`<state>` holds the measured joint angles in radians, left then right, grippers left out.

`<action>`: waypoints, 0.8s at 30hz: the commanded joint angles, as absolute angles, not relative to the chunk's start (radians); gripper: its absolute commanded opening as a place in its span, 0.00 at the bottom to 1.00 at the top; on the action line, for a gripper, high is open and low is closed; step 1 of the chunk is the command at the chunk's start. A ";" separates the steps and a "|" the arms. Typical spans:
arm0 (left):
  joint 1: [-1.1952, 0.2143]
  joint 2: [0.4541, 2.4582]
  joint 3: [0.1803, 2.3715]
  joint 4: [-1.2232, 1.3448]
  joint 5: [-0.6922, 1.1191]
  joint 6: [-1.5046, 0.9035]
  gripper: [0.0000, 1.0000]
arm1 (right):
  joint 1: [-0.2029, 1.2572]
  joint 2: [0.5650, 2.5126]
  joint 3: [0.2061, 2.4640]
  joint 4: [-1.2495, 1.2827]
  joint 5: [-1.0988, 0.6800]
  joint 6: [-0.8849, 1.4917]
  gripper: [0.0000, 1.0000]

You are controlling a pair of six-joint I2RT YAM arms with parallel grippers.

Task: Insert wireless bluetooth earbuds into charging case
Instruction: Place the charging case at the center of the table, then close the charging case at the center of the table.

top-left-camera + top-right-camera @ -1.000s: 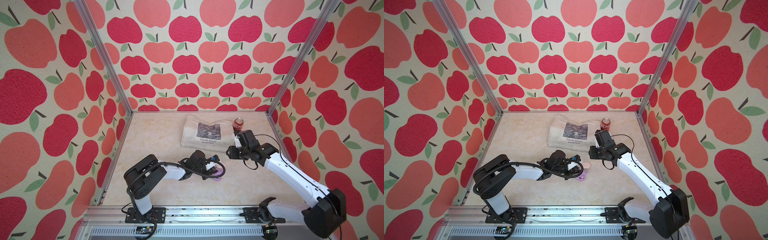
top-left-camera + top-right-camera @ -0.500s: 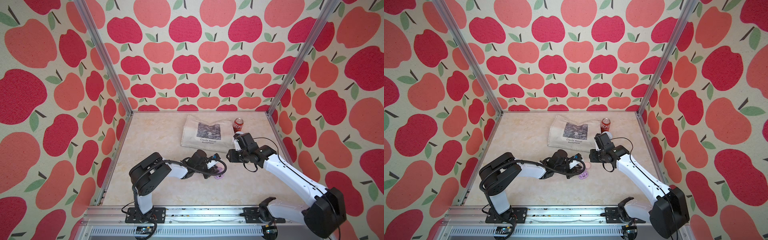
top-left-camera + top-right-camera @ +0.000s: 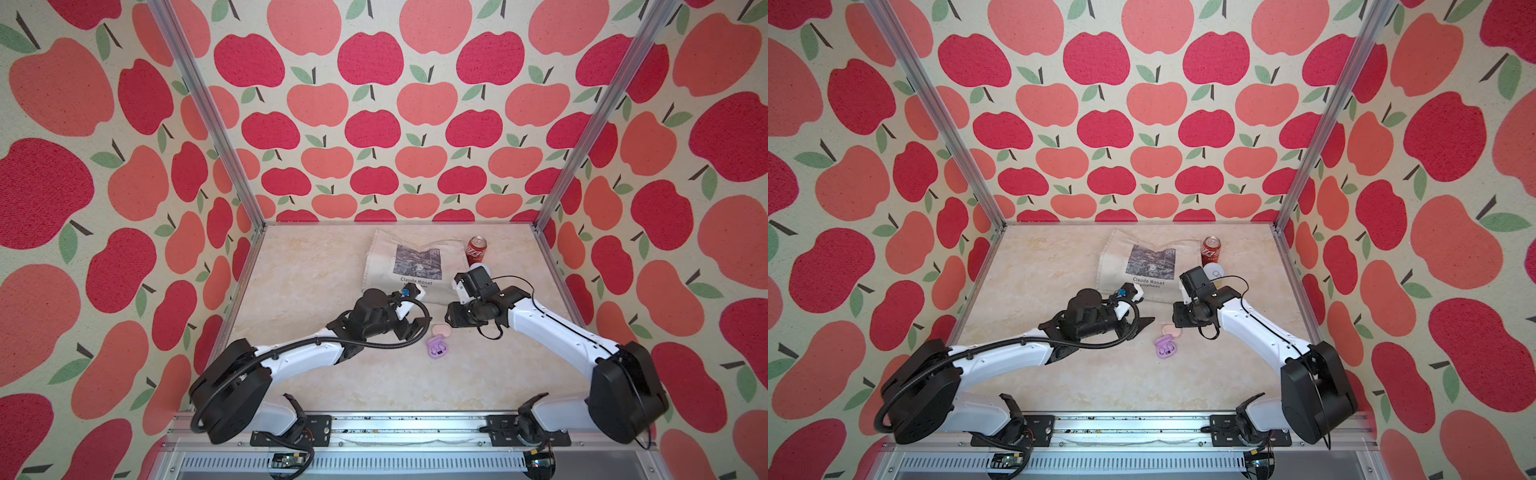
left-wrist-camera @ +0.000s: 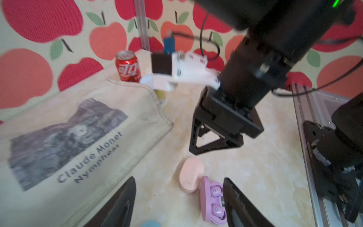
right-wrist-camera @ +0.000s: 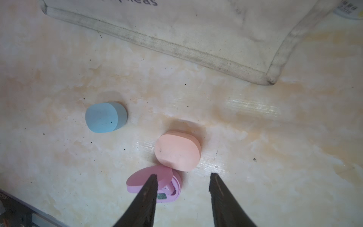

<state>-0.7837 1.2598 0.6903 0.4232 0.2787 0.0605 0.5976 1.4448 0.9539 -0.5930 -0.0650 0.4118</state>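
The lilac charging case lies open on the table with two lilac earbuds seated in its wells. A closed pink case touches it on the far side. A closed blue case shows in the right wrist view; in both top views my left arm hides it. My left gripper is open and raised above the table, to the left of the lilac case. My right gripper hangs open above the pink and lilac cases, holding nothing.
A cream tote bag printed "Claude Monet" lies flat behind the cases. A red cola can stands at the back right, with a small white round object beside it. Apple-patterned walls and aluminium posts close in the table.
My left gripper has opened from shut and risen away from the lilac case. My right gripper has come down and nearer to the cases.
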 commanded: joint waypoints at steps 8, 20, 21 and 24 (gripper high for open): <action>-0.418 0.760 0.571 0.029 0.233 -0.117 0.88 | 0.704 1.556 0.998 -0.631 -0.092 0.333 0.47; -0.089 0.619 0.450 0.028 0.302 -0.312 0.93 | 0.762 1.438 0.923 -0.740 -0.058 0.324 0.46; -0.074 0.624 0.445 0.040 0.303 -0.320 0.93 | 0.764 1.432 0.915 -0.746 -0.061 0.326 0.45; -0.041 0.644 0.439 0.057 0.310 -0.323 0.94 | 0.767 1.423 0.898 -0.757 -0.067 0.340 0.45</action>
